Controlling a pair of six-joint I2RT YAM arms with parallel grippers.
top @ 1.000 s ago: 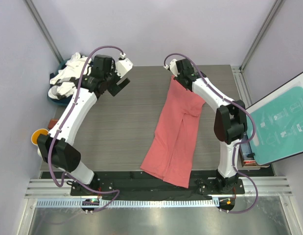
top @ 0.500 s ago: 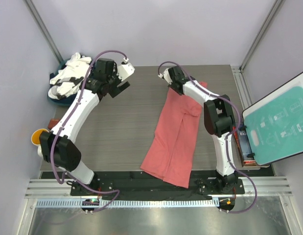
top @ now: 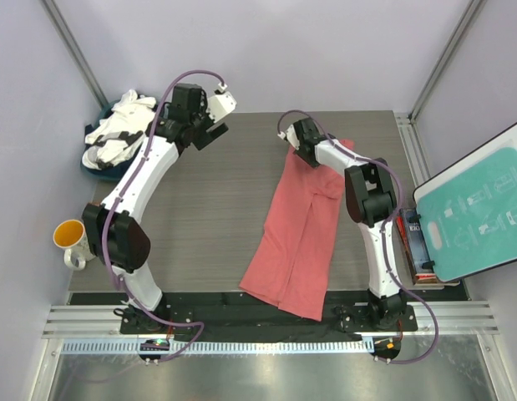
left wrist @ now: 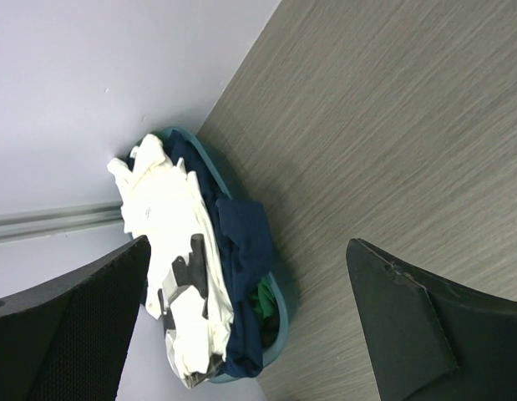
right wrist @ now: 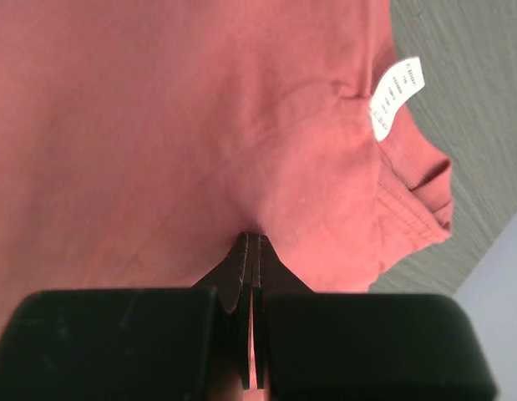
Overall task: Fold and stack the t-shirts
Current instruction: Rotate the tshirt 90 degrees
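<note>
The right fingers (right wrist: pixel 124 338) are pressed together, pinching a raised fold of the coral-red t-shirt (top: pixel 296 238) close to its white neck tag (right wrist: pixel 396 96). The shirt lies as a long strip on the table (top: pixel 200 217), running from far right of centre to the near edge. The left fingers (left wrist: pixel 70 330) are spread wide and hold nothing. They hang over the table's far left, near a basket (top: pixel 95 173) heaped with white and navy t-shirts (top: pixel 116 134).

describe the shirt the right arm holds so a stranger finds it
On the right half of the grey table lies the coral-red t-shirt, its far end pinched by the right gripper. Unlike the white and navy tees heaped in the far-left basket, it lies alone.
</note>
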